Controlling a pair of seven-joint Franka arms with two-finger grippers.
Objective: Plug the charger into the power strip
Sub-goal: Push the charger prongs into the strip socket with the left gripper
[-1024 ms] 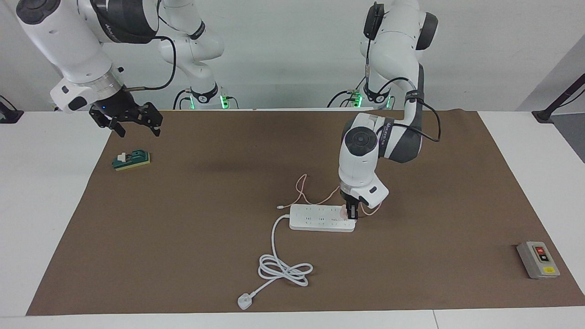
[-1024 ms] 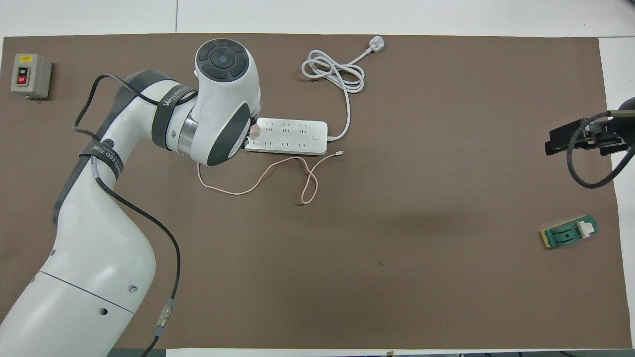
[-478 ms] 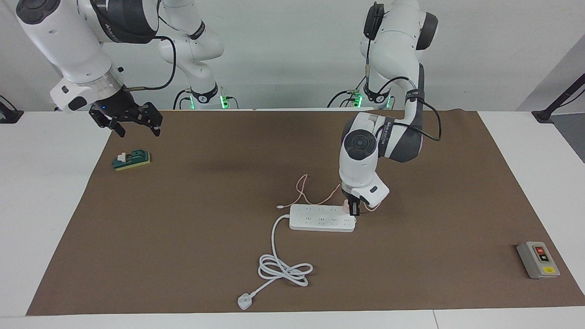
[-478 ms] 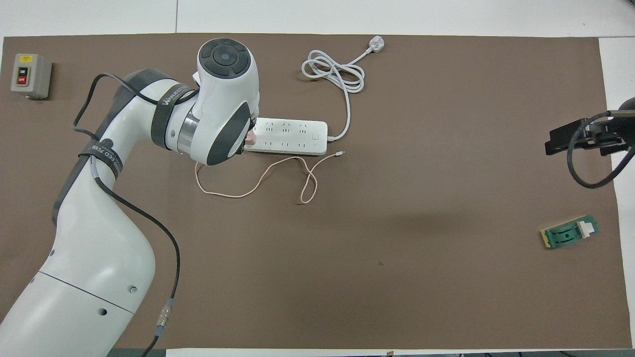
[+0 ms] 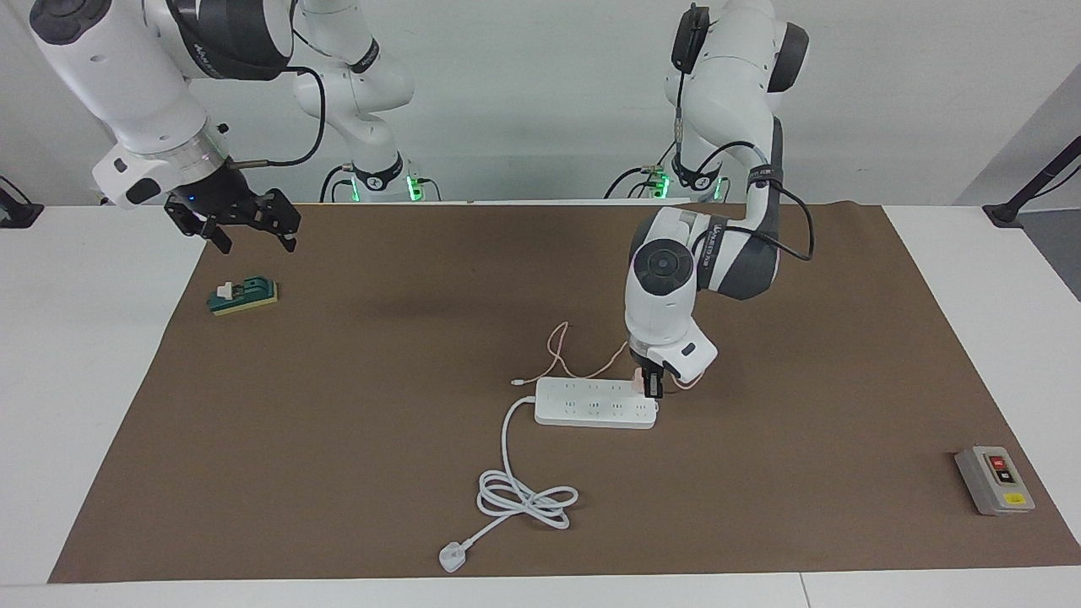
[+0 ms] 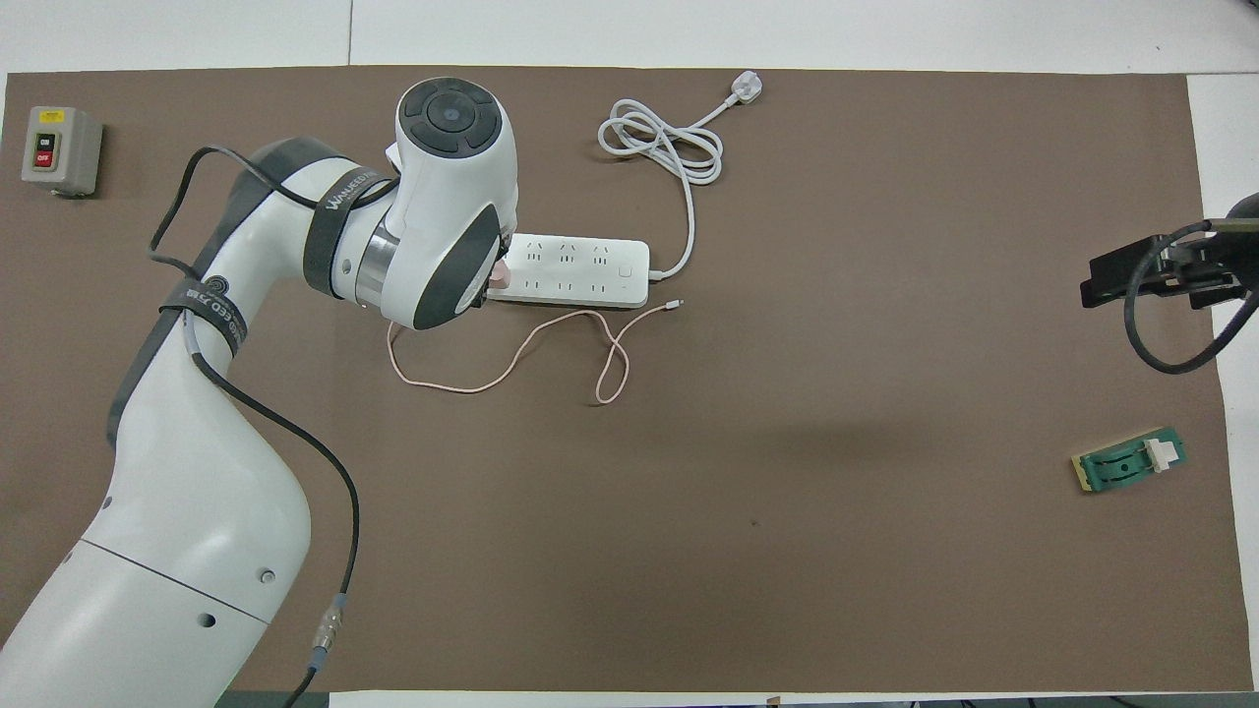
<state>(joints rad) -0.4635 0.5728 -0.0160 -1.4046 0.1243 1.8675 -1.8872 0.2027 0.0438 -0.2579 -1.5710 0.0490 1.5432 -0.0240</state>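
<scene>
The white power strip (image 5: 591, 404) lies mid-mat, and it also shows in the overhead view (image 6: 580, 270). My left gripper (image 5: 652, 388) points down at the strip's end toward the left arm's side, shut on the pale pink charger (image 5: 638, 382). The charger sits at the strip's top edge on the side nearer the robots; whether its prongs are in a socket is hidden. In the overhead view only a bit of the charger (image 6: 500, 276) shows under my wrist. Its thin pink cable (image 6: 472, 390) loops on the mat nearer the robots. My right gripper (image 5: 258, 241) waits open, raised above the green block.
The strip's thick white cord coils (image 5: 528, 498) and ends in a white plug (image 5: 452, 557) near the mat's edge farthest from the robots. A green block with a white switch (image 5: 243, 295) lies at the right arm's end. A grey button box (image 5: 995, 480) stands at the left arm's end.
My left gripper has shifted the charger a little from over the strip's end sockets toward the strip's edge nearer the robots. The right arm has barely moved.
</scene>
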